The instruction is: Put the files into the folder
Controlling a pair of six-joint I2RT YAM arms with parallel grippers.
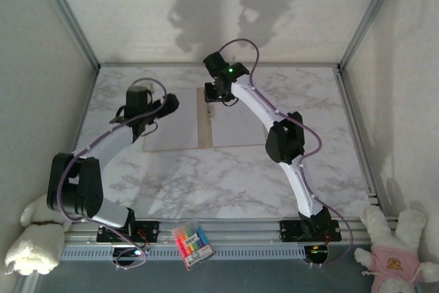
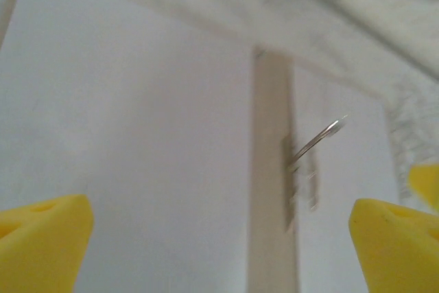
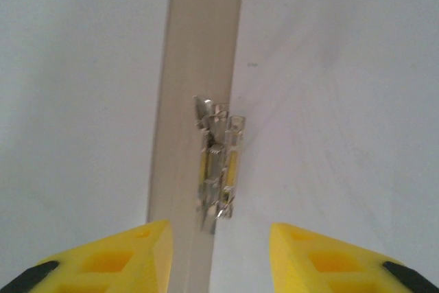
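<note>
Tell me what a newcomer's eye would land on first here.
The open tan folder lies mid-table, with white files covering both leaves. A shiny metal clip sits at the edge of the bare strip between them. A bright highlighter pack lies front and centre, at the near edge.

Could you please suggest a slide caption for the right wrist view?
Right gripper, jaws parted, near the metal clip on the folder spine, white files either side.

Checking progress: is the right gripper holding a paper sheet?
No: in the right wrist view the right gripper stands open over the folder, nothing between its fingers.
</note>
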